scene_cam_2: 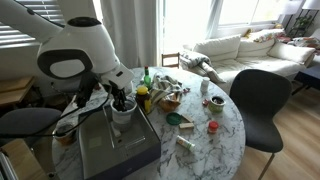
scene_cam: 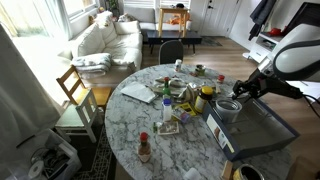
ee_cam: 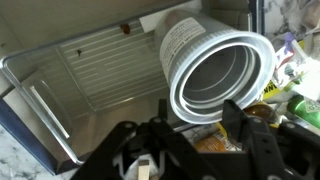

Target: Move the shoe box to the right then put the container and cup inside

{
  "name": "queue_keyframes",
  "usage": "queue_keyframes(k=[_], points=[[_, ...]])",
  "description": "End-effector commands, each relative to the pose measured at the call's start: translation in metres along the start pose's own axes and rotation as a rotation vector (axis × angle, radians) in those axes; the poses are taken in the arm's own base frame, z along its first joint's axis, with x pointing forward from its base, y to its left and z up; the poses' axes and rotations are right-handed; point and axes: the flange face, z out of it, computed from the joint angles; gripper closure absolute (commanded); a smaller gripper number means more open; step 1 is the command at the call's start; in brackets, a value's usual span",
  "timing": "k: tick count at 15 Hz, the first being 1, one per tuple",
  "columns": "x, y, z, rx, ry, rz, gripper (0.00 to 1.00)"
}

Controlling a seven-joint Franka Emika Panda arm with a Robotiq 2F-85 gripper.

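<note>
One container (ee_cam: 215, 70) stood mouth-up by a corner inside the shoe box (ee_cam: 90, 70), the gripper (ee_cam: 178, 118) just above it, jaws parted, seemingly to leave it there

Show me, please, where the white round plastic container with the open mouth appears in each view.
In an exterior view: the white round plastic container is right of centre, at mid-height.
In an exterior view: it is left of centre, slightly below mid-height.
Wrist view: it fills the upper right, with its mouth towards the camera.
Shared landmark: the large shallow grey cardboard shoe box, right by the container in every view.
</note>
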Motion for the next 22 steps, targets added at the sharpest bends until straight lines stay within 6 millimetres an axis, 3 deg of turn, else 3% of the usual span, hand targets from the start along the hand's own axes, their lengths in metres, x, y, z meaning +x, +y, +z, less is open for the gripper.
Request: queue_keyframes(k=[1,2,3,9,12,17,20,22], points=[[-0.002,-0.003,-0.042,0.003,0.02,-0.071,0.1],[-0.004,-0.007,-0.054,0.016,0.014,-0.104,0.01],[-0.005,-0.01,-0.07,0.027,0.01,-0.149,0.0],[-0.015,-0.029,-0.161,0.033,-0.018,-0.427,0.0],[-0.021,-0.036,-0.194,0.037,-0.036,-0.513,0.0],[-0.03,-0.04,-0.225,0.029,-0.096,-0.598,0.0],[-0.04,-0.039,-0.233,-0.032,-0.182,-0.595,0.0],[-0.036,-0.04,-0.23,0.005,-0.16,-0.593,0.0]])
